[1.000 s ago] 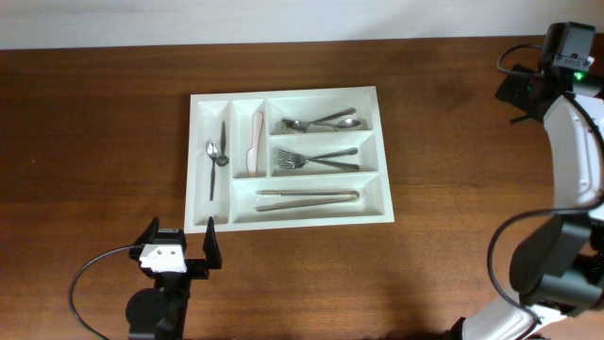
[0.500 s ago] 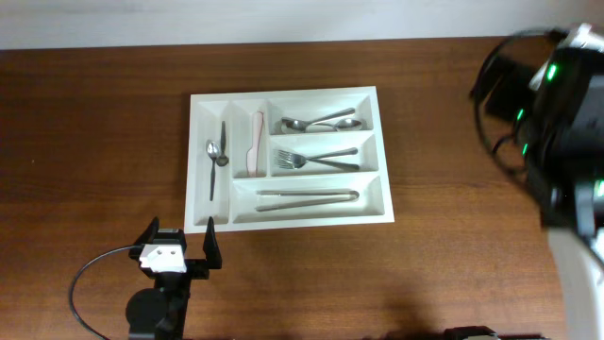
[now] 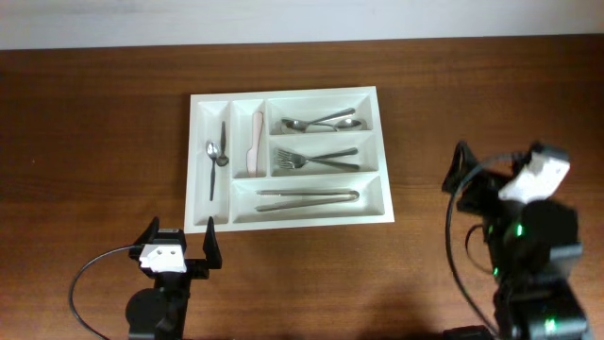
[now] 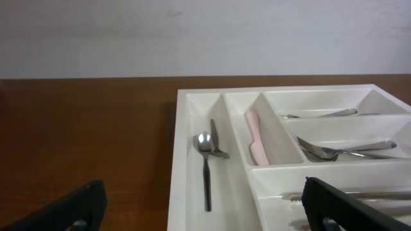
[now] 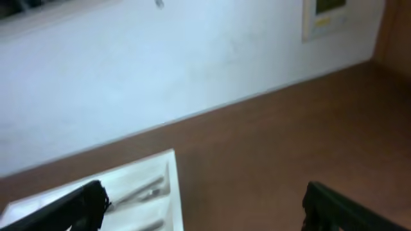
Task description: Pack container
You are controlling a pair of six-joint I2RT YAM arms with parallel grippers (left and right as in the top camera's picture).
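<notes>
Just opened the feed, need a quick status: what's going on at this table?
Two arms are at a table with a white cutlery container that already holds cutlery: a small spoon, a pink knife, spoons, forks and tongs, each in its own compartment. Neither arm is handling anything. The left end effector sits open just off the container's near left corner. The right end effector is open and empty, off to the container's right.
</notes>
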